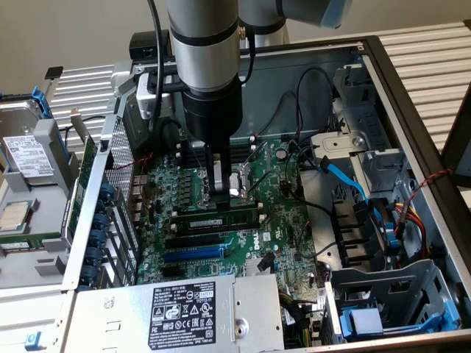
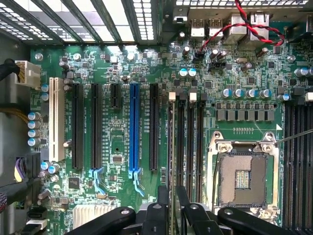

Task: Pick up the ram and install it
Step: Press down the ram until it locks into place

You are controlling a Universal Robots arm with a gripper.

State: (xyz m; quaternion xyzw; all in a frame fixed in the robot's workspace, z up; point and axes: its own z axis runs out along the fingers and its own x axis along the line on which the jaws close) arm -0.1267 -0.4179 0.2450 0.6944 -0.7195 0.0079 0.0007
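Observation:
The ram (image 1: 221, 218) is a long green stick with black chips, standing on edge in a memory slot beside the CPU socket (image 1: 243, 184). In the wrist view the ram (image 2: 171, 147) is a thin edge-on strip in the slot nearest the blue expansion slot (image 2: 134, 127). My gripper (image 1: 218, 200) comes straight down on the stick's middle. Its black fingers (image 2: 163, 208) sit close on either side of the top edge, so the gripper (image 2: 172, 193) looks shut on the ram. Three empty black memory slots (image 2: 190, 147) lie next to it.
The open CPU socket (image 2: 243, 178) is close beside the slots. A power supply (image 1: 184, 312) lies at the case's near edge, and a drive cage (image 1: 383, 294) with blue cables (image 1: 346, 176) fills the exterior view's right. Case walls surround the motherboard.

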